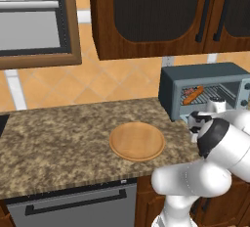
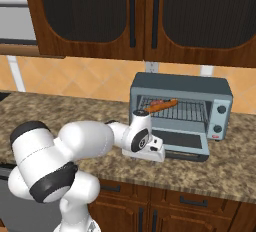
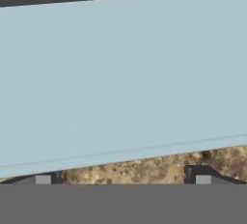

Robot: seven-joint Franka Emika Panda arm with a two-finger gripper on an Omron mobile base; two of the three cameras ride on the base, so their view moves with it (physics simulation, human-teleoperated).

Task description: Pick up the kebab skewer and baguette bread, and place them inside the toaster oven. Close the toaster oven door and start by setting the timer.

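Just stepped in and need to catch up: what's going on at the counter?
The robot arm is working at the toaster oven. The baguette bread and kebab skewer already lie on its rack. The toaster oven door hangs folded down, open. The open gripper sits low, close against the door's grey-blue underside, holding nothing. A round wooden board sits on the counter.

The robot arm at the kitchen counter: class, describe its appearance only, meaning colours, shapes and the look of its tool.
The arm is glossy white, built from fat rounded segments with bulbous elbows, joined by dark, nearly black bands at the joints. No cables show. Its tool is a compact white block; the hand view shows two small dark finger tips with light grey pads, set wide apart.
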